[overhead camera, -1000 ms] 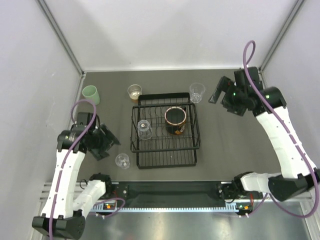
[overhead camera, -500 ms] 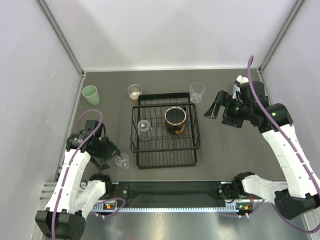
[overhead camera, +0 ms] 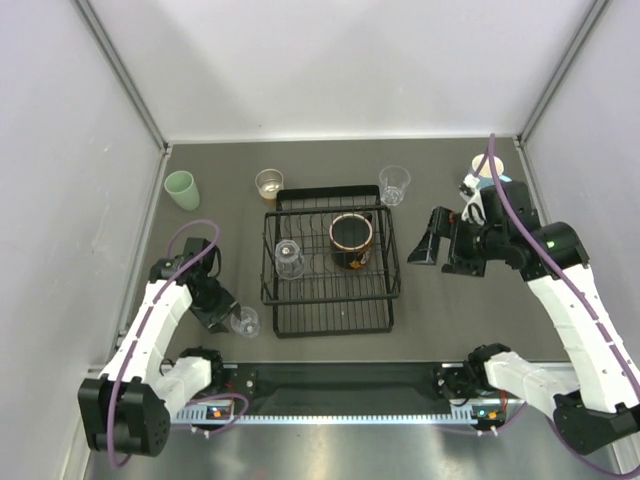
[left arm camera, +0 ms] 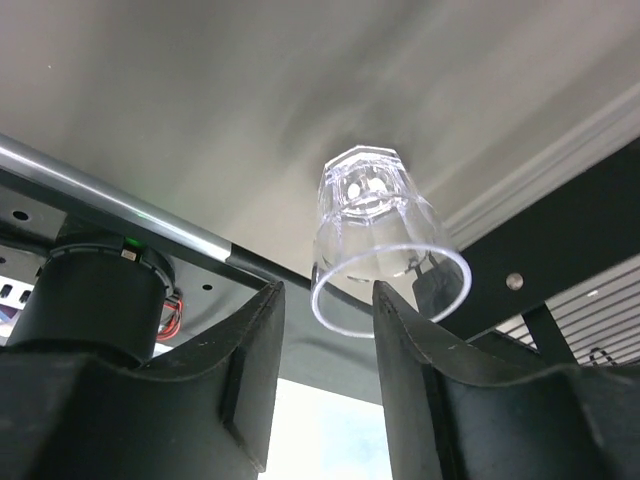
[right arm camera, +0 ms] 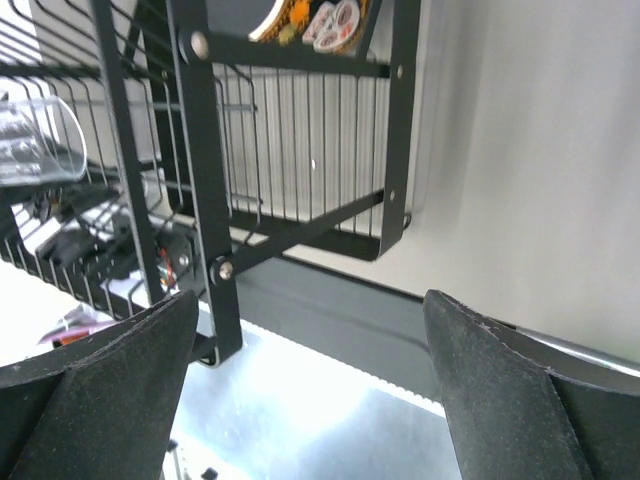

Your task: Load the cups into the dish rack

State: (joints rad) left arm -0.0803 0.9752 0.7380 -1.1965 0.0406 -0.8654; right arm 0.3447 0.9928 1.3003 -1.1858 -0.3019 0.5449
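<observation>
My black wire dish rack (overhead camera: 331, 312), dark red-lined cup (overhead camera: 351, 240) and clear glass (overhead camera: 289, 257) inside, second glass (overhead camera: 244, 321) off its near-left corner, tan cup (overhead camera: 269, 184) and third glass (overhead camera: 394, 184) at its far corners, green tumbler (overhead camera: 181, 189) well left.

No legible text anywhere; printed pattern on dark cup (right arm camera: 310, 22) too blurred to read

The left hand (overhead camera: 231, 317) is right at a clear glass (overhead camera: 245, 321) beside the dish rack (overhead camera: 334, 331).

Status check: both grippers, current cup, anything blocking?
Left gripper at clear glass off the dish rack near-left corner; grip unconfirmed. Right gripper open, empty, facing rack's right side. Nothing seen between glass and rack.
</observation>
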